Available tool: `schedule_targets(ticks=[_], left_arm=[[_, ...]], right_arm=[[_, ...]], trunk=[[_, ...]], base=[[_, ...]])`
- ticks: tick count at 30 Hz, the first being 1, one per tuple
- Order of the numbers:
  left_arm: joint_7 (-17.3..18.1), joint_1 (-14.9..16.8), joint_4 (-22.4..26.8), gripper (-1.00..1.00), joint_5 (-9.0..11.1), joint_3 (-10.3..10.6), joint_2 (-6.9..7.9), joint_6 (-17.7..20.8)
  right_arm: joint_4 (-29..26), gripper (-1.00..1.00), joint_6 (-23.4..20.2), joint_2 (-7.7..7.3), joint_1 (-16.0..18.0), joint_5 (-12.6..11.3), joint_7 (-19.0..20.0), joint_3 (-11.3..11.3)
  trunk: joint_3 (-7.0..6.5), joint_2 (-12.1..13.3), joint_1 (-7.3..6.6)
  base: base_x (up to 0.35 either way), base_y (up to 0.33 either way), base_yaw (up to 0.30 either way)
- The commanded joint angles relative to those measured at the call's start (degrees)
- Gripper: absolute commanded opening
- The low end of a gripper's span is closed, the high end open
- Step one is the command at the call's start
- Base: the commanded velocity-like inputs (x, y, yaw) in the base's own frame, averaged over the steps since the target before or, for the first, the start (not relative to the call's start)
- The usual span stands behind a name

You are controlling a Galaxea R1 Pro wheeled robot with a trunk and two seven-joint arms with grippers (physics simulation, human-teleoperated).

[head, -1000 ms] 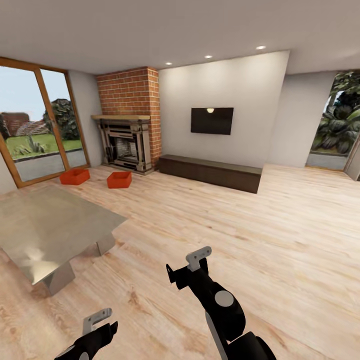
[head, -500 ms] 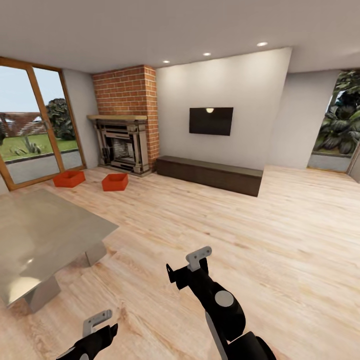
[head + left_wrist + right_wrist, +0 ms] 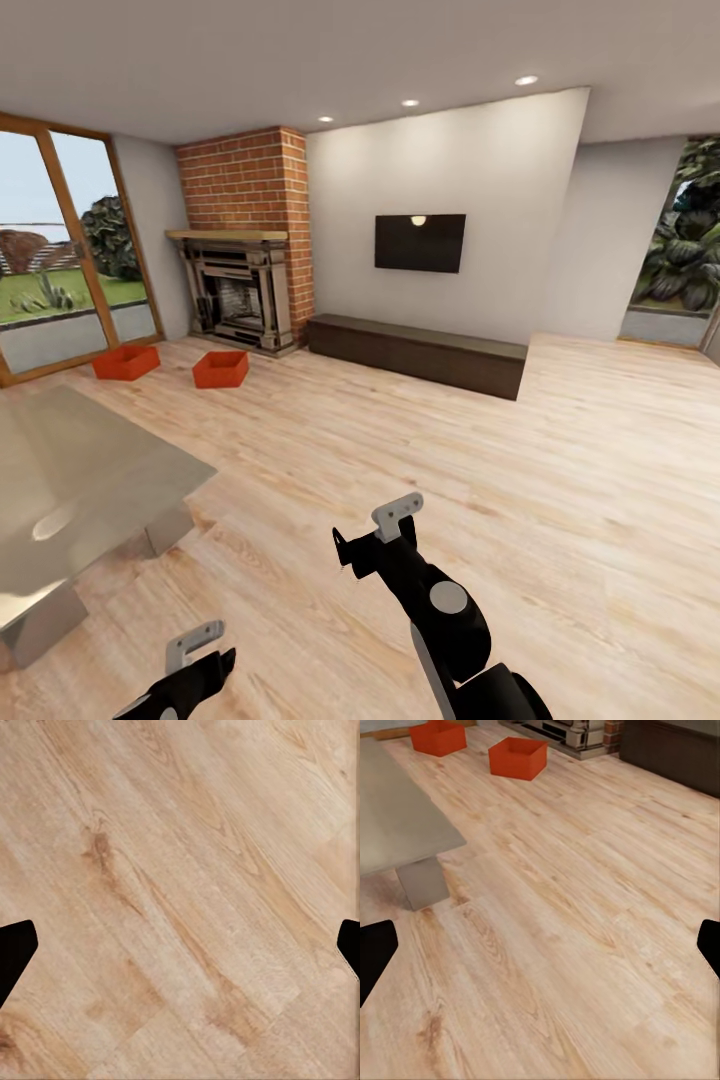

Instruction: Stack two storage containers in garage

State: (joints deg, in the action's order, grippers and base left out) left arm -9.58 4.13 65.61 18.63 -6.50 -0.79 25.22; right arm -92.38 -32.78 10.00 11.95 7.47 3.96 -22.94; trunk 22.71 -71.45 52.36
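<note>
- Both hands, the left hand [image 3: 200, 655] and the right hand [image 3: 385, 535], hang low and empty with fingers spread wide, probably because nothing is in reach yet.
- Two storage containers [image 3: 221, 369] [image 3: 126, 362] sit apart on the wood plank floor [image 3: 420, 450] before the brick fireplace [image 3: 240, 290], well away from both hands.
- Nearer, a low grey table [image 3: 70, 480]; beyond, glass doors [image 3: 60, 250], a wall television [image 3: 420, 243] and a dark bench [image 3: 415, 352].
</note>
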Motion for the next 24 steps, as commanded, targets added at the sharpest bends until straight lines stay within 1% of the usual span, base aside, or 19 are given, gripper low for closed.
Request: schedule_targets(ticks=[1, 24], left_arm=[[0.0, 0.0, -0.09, 1.0, 0.0, 0.0, 0.0, 0.0], [0.0, 0.0, -0.21, 1.0, 0.0, 0.0, 0.0, 0.0]], right_arm=[[-0.01, 1.0, 0.0, 0.0, 0.0, 0.0, 0.0, 0.0], [-0.02, 1.0, 0.0, 0.0, 0.0, 0.0, 0.0, 0.0]], trunk=[[0.0, 0.0, 0.0], [0.0, 0.0, 0.0]], base=[[0.337, -0.13, 0.0], [0.337, -0.13, 0.0]])
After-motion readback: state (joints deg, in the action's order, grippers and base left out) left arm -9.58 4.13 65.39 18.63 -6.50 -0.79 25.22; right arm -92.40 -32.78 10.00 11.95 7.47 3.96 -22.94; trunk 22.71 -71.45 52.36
